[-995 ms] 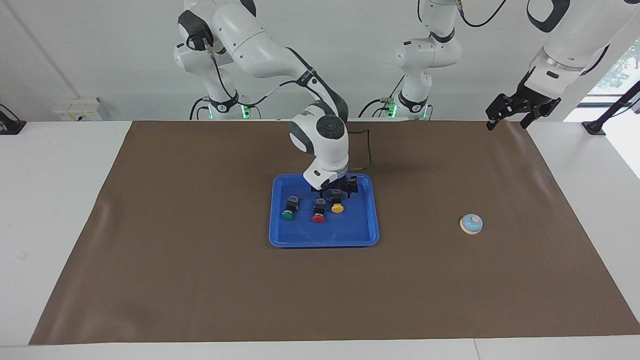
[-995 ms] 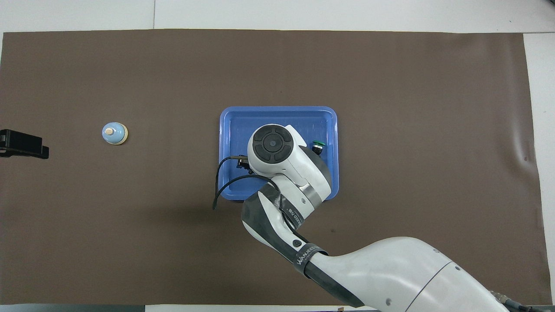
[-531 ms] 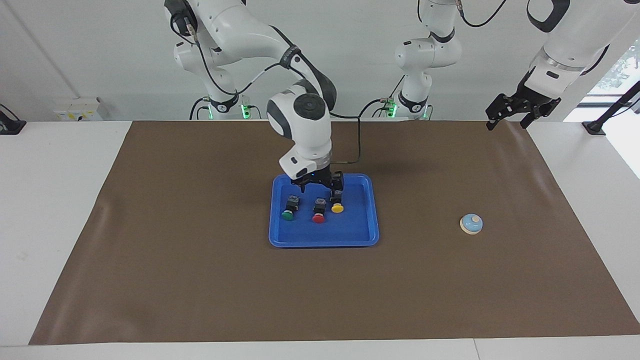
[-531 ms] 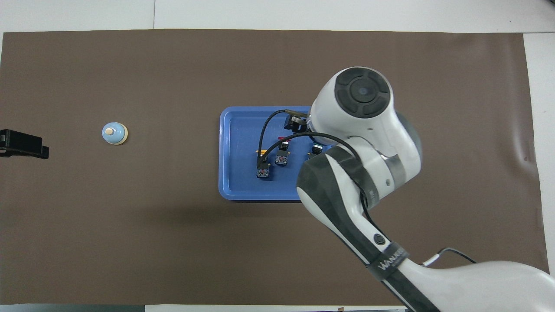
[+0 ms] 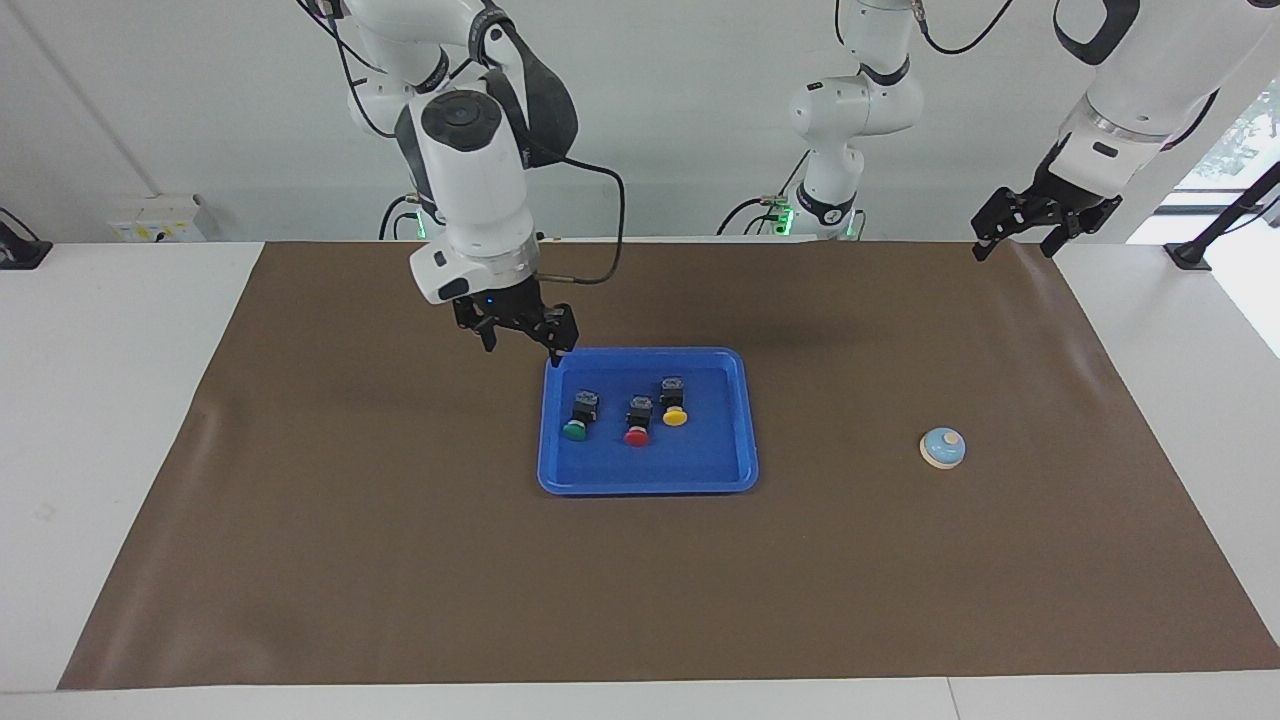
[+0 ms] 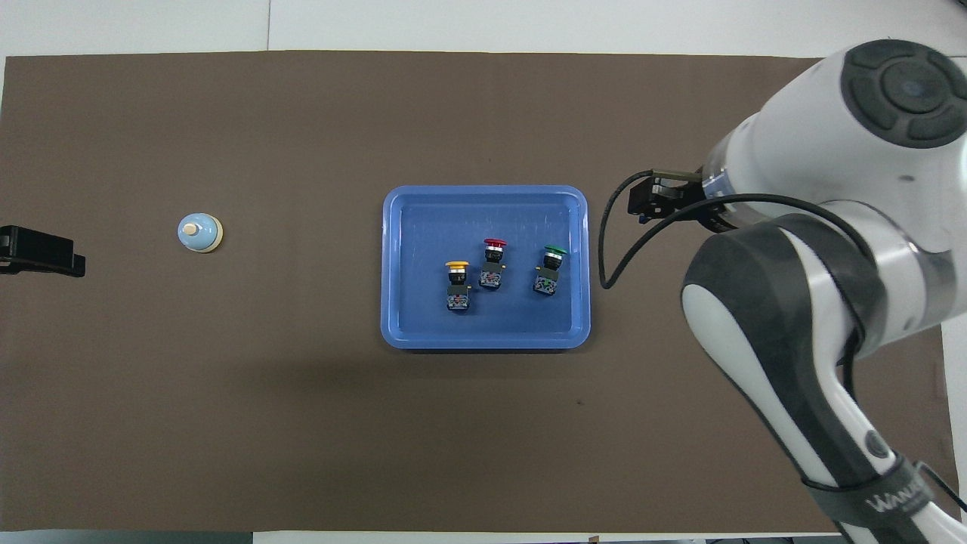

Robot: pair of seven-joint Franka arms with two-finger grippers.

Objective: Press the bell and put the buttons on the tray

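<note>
The blue tray (image 5: 747,420) lies mid-table and also shows in the overhead view (image 6: 390,264). In it lie three buttons: green (image 5: 577,418) (image 6: 550,270), red (image 5: 637,422) (image 6: 492,264) and yellow (image 5: 674,403) (image 6: 457,285). My right gripper (image 5: 525,343) (image 6: 650,200) is open and empty, raised over the mat just outside the tray's corner toward the right arm's end. The light-blue bell (image 5: 942,447) (image 6: 199,232) sits on the mat toward the left arm's end. My left gripper (image 5: 1020,235) (image 6: 38,253) waits open, raised over the mat's edge at the left arm's end.
A brown mat (image 5: 400,560) covers most of the white table (image 5: 120,420). The left arm's base (image 5: 825,200) stands at the robots' edge of the table. The right arm's cable (image 6: 612,257) hangs beside the tray.
My right gripper has lifted out of the tray, leaving the yellow button there, and swung toward the right arm's end of the table. The left arm has not moved.
</note>
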